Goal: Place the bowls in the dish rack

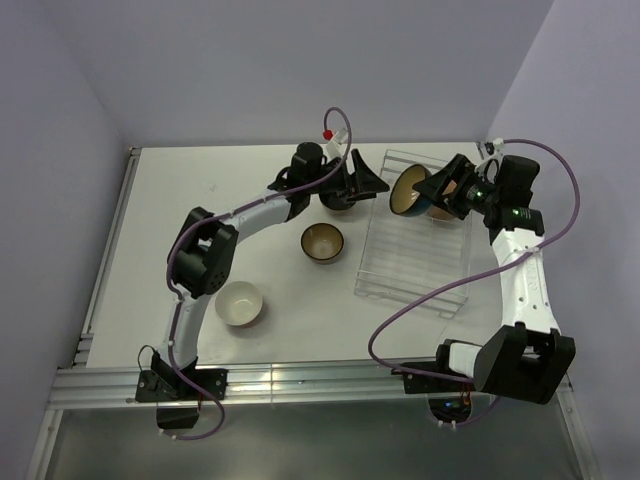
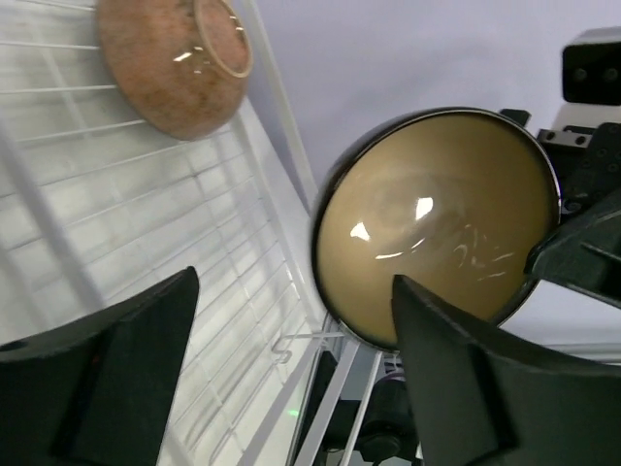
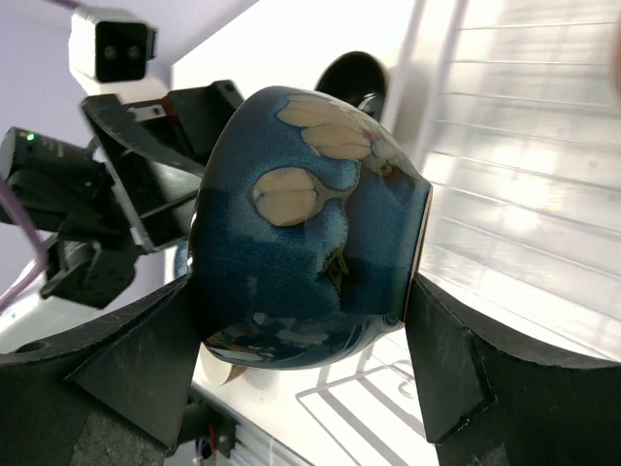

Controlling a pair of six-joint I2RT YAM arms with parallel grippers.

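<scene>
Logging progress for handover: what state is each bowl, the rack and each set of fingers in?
rack: holds one bowl.
left fingers: open, empty.
right fingers: shut on blue bowl.
blue bowl: on its side, over the rack.
reddish bowl: on edge inside rack.
brown bowl: upright on table.
cream bowl: upright on table.
black bowl: on table, beneath left fingers.

left arm (image 1: 262,210) and right arm (image 1: 522,285): white links, black joints, looping purple cables (image 1: 395,325), black wedge-shaped claw fingers (image 2: 485,388), small green light (image 1: 517,212).
</scene>
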